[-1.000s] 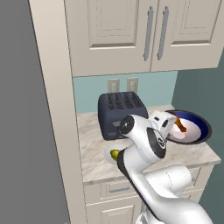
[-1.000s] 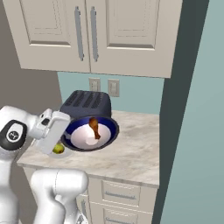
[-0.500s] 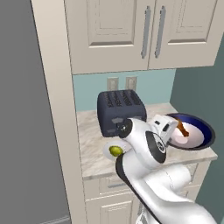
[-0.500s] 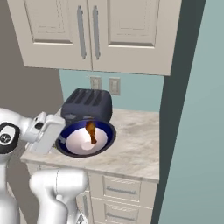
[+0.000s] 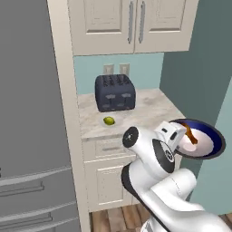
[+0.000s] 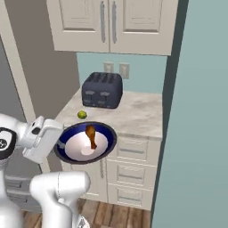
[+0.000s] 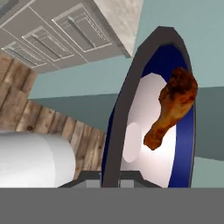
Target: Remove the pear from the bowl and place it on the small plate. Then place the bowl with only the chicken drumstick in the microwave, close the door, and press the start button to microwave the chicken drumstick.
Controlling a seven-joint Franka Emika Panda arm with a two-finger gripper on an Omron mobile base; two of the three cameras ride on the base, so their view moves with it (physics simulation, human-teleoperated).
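Bowl sits level in your gripper, jaws clamped tight on its rim, carried in the air off the counter edge. Drumstick lies inside, long axis running from the rim toward the white middle, thick end at the rim. Pear rests on the plate before the toaster.

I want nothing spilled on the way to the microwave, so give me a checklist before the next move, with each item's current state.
1. Jaws shut on the bowl rim: ok.
2. Chicken drumstick inside bowl: ok.
3. Pear out of bowl, on the small plate: ok.
4. Bowl lifted clear of the counter: ok.
5. Bowl level: cannot tell.
6. Microwave door open: cannot tell.
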